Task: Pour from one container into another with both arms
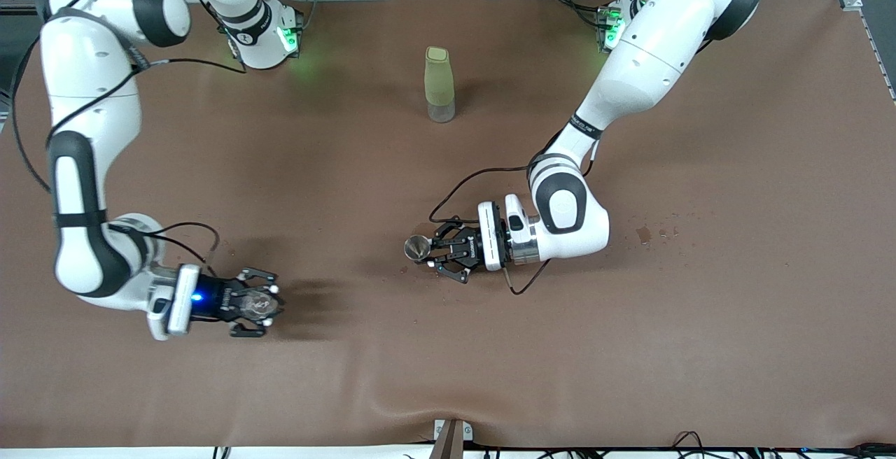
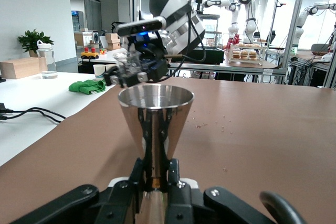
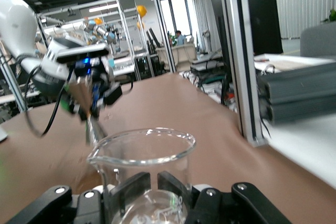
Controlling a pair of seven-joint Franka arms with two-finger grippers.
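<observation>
A metal cone-shaped cup (image 1: 418, 248) is held upright by its narrow stem in my left gripper (image 1: 430, 252), which is shut on it over the middle of the brown table. In the left wrist view the cup (image 2: 155, 113) rises from between the fingers of the left gripper (image 2: 156, 174). My right gripper (image 1: 260, 303) is shut on a clear glass beaker (image 1: 256, 302) over the table toward the right arm's end. The beaker (image 3: 143, 153), spout up, fills the right wrist view above the right gripper (image 3: 156, 184). Each wrist view shows the other gripper farther off.
A bottle (image 1: 439, 84) with an olive-green sleeve stands upright mid-table, close to the arms' bases. Small dark wet spots (image 1: 651, 234) mark the brown mat (image 1: 630, 347) toward the left arm's end. A metal bracket (image 1: 451, 438) sits at the table edge nearest the front camera.
</observation>
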